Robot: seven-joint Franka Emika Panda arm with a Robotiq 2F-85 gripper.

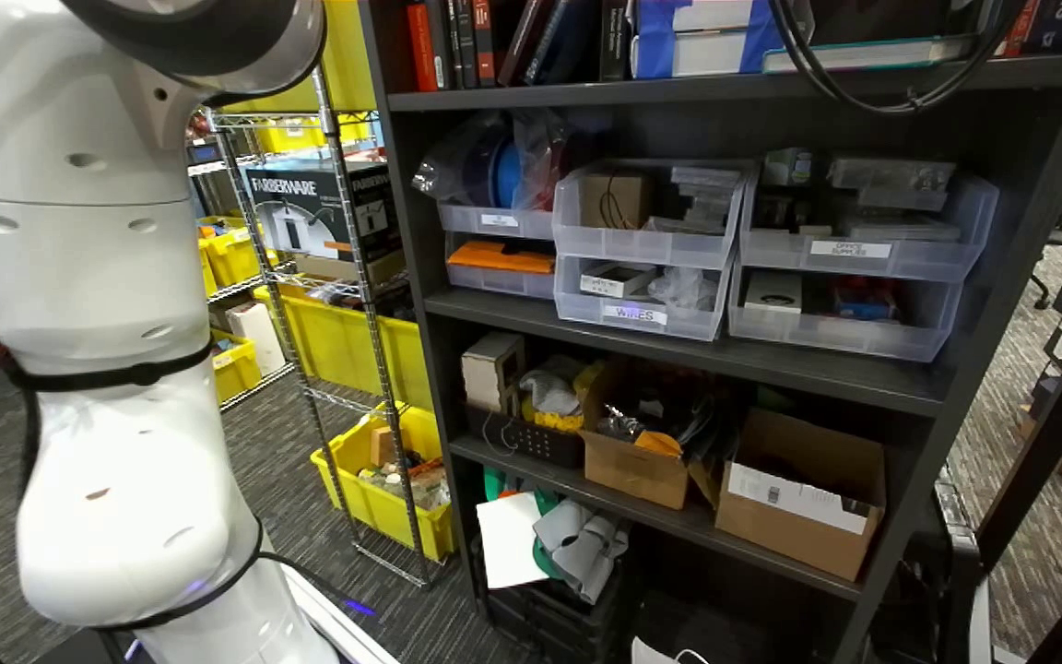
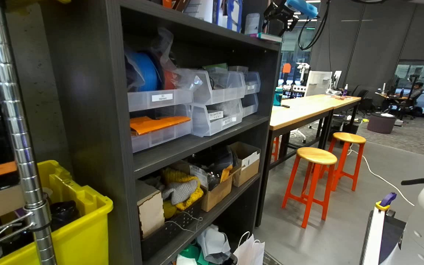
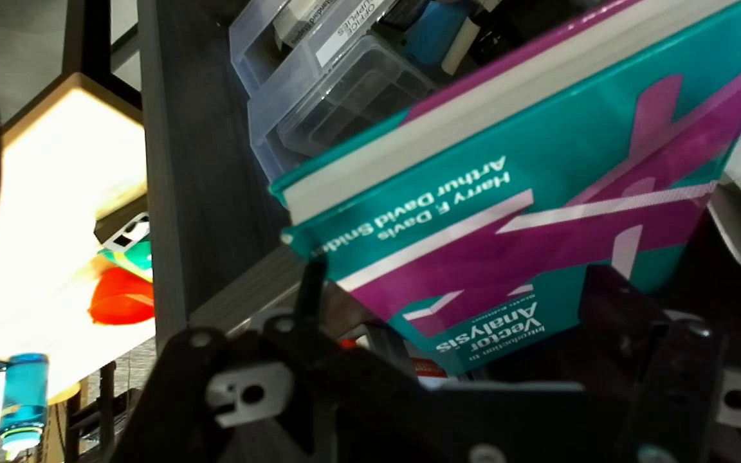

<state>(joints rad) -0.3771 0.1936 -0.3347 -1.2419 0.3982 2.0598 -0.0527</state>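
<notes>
In the wrist view my gripper [image 3: 457,273] stands open, its two dark fingers spread wide apart. Between and beyond them lies a teal and purple book [image 3: 512,225], titled Introduction to Vector Analysis, with its cover towards the camera. Both fingertips overlap the cover in this view; whether they touch it I cannot tell. An exterior view shows the black gripper [image 2: 280,22] just above the shelf end, close over the book [image 2: 267,37]. The same book [image 1: 867,53] lies flat on the upper shelf in an exterior view, where hanging cables pass in front and the jaws cannot be made out.
A dark bookcase [image 1: 678,355] holds upright books [image 1: 466,41], books wrapped in blue [image 1: 697,51], clear bins [image 1: 651,244] and cardboard boxes [image 1: 798,498]. Black cables [image 1: 849,88] hang before the upper shelf. Beside it stand a wire rack [image 1: 347,184] and a wooden table [image 2: 300,106].
</notes>
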